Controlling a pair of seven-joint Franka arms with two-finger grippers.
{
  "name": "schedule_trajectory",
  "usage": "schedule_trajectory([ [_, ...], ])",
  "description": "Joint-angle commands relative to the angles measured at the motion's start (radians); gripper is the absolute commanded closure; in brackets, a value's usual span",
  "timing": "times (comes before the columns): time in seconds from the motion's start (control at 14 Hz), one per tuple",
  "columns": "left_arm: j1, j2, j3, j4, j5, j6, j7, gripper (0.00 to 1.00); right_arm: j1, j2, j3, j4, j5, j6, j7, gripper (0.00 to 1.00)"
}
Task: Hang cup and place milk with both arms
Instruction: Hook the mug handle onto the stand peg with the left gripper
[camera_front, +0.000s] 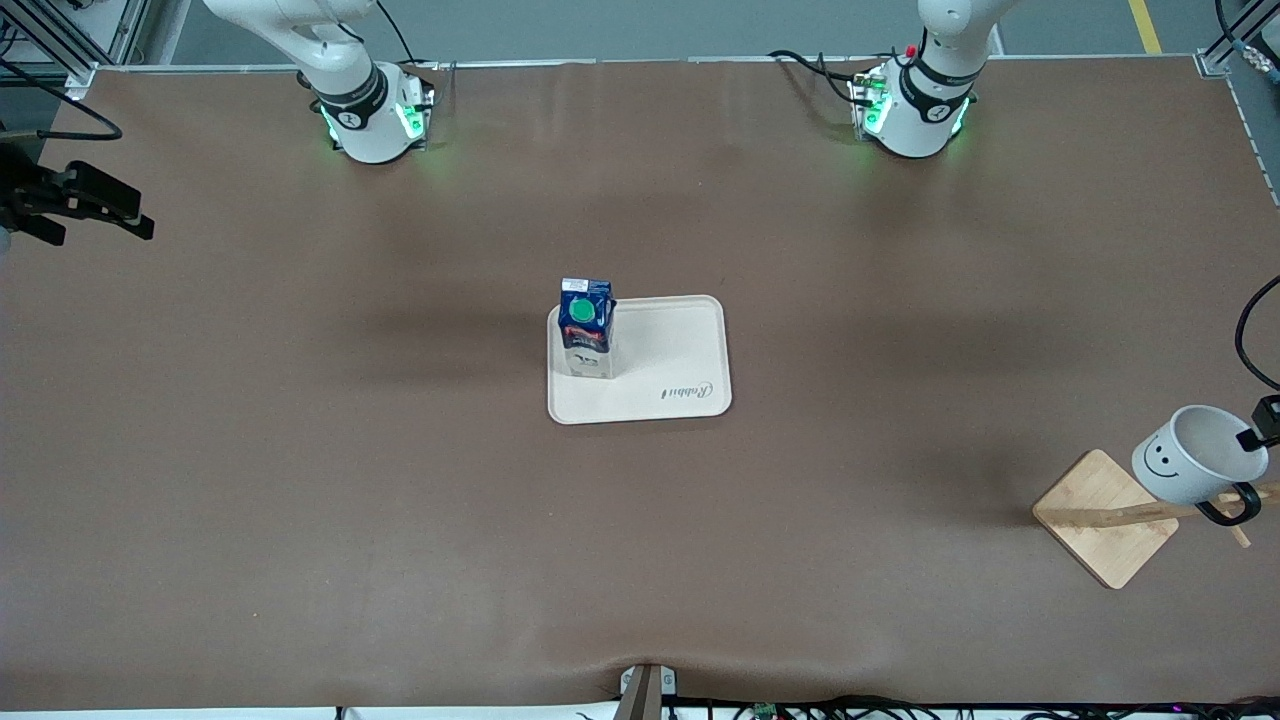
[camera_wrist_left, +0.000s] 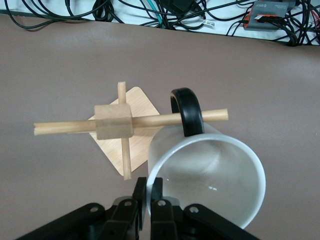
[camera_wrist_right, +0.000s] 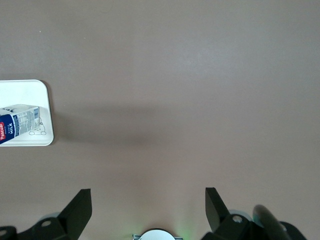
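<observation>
The cup, white with a smiley face, is on a wooden rack at the left arm's end of the table. Its black handle is threaded over a rack peg. My left gripper is shut on the cup's rim; only a bit of it shows at the edge of the front view. The milk stands upright on a cream tray at the table's middle, and also shows in the right wrist view. My right gripper is open and empty over the right arm's end of the table, its fingers wide apart.
The rack has a square wooden base, a hub block and crossed pegs. Cables lie along the table's near edge. The tray's edge shows in the right wrist view.
</observation>
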Motion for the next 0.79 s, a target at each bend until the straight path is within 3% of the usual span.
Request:
schedule_trajectory([
  [0.0,0.002,0.000,-0.012,0.009,-0.034,-0.002,0.000,0.00,0.003,-0.001,0.000,0.003,-0.011,-0.013,0.008,0.00],
  [0.21,-0.009,-0.026,-0.023,0.009,-0.043,-0.023,-0.032,0.00,0.005,0.001,-0.002,0.004,-0.005,-0.014,0.008,0.00],
  [0.5,-0.014,-0.097,-0.043,0.009,-0.029,-0.144,-0.045,0.00,0.000,0.001,-0.003,0.006,-0.005,-0.016,0.008,0.00],
  [0.71,-0.014,-0.166,-0.075,0.009,0.046,-0.249,-0.087,0.00,-0.003,0.004,-0.003,0.001,-0.005,-0.014,0.008,0.00],
])
